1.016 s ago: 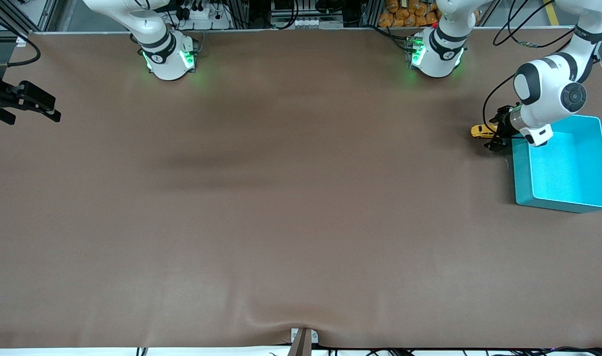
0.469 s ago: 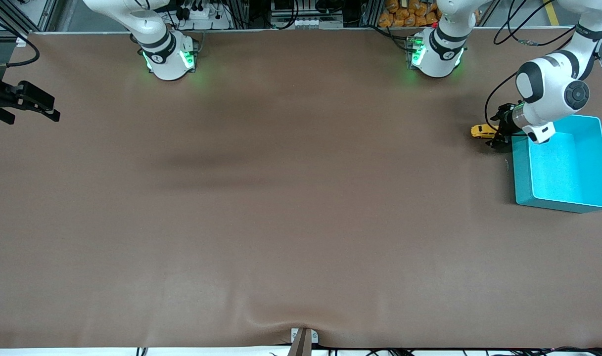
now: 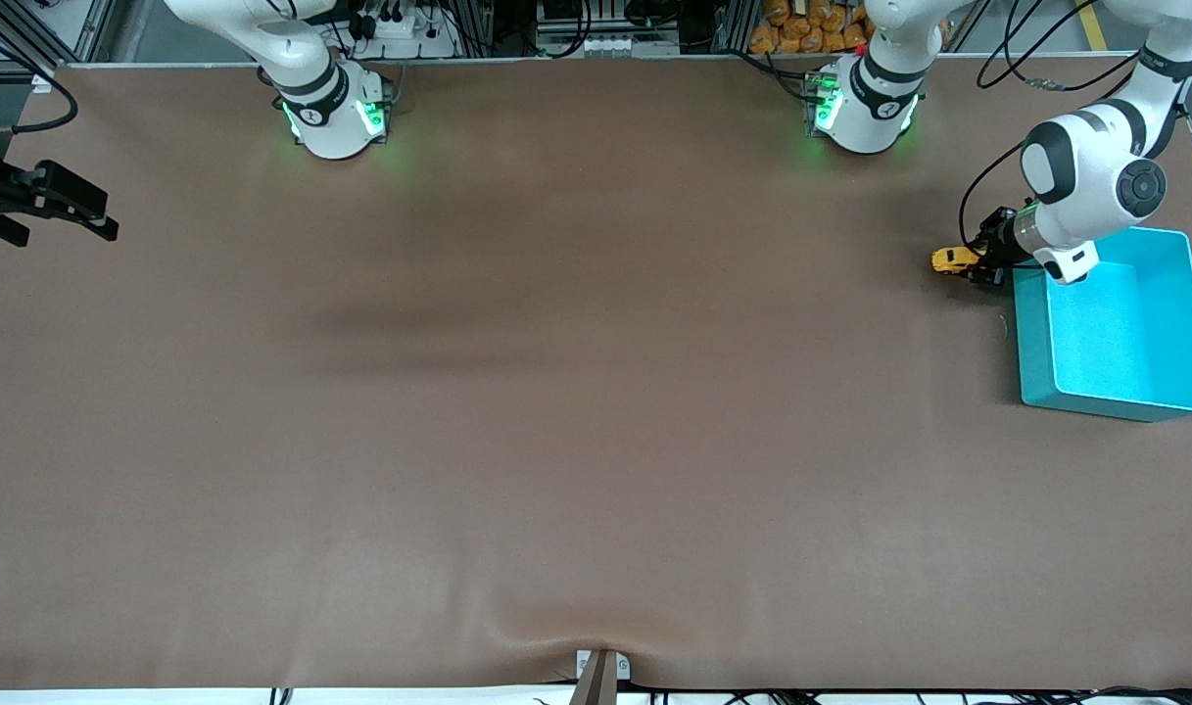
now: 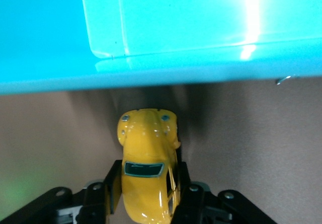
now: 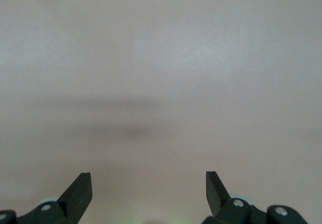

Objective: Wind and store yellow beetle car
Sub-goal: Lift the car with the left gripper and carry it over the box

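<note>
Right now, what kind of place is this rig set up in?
Most likely a robotics lab: two arm bases bolted along a wide brown table, with cables and metal framing past its edge. The left claw grips the yellow beetle car beside a teal bin.

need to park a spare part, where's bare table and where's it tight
Bare brown table runs between the two arm bases and the edge nearest the front camera. It is crowded at the left arm's end: the left hand is shut on the yellow beetle car beside the teal bin. The right hand waits open at its own end.
</note>
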`<state>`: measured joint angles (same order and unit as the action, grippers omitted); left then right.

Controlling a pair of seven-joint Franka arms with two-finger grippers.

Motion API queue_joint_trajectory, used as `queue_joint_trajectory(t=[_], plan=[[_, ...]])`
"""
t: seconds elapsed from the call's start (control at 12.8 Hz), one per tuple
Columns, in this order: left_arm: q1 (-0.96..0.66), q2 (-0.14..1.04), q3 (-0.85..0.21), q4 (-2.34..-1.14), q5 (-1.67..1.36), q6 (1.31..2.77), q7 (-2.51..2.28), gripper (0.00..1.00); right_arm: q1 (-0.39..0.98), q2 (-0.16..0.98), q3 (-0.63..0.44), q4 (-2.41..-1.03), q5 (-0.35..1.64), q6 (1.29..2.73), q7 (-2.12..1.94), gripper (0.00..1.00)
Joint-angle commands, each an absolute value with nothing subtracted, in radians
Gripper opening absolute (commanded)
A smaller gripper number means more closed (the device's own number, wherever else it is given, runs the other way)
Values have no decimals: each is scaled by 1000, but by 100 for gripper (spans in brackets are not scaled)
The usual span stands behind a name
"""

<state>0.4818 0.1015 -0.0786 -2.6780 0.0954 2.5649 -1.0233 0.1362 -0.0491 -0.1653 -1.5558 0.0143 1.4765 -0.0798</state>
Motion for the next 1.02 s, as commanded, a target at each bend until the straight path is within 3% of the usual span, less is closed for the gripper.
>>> queue_joint_trajectory(t=[0.0,0.31,0.94], plan=[[494,83,-86,-2697,130,2576,-1042,30,144,-66,-172,-1571,-3,1473,-89,100],[482,81,-87,-2651,130,2553,-1039,23,144,-66,-172,-1569,-5,1474,-107,100],[344,83,-100,-2334,130,2134,-1036,23,150,-63,-163,-1566,-6,1476,-104,100]])
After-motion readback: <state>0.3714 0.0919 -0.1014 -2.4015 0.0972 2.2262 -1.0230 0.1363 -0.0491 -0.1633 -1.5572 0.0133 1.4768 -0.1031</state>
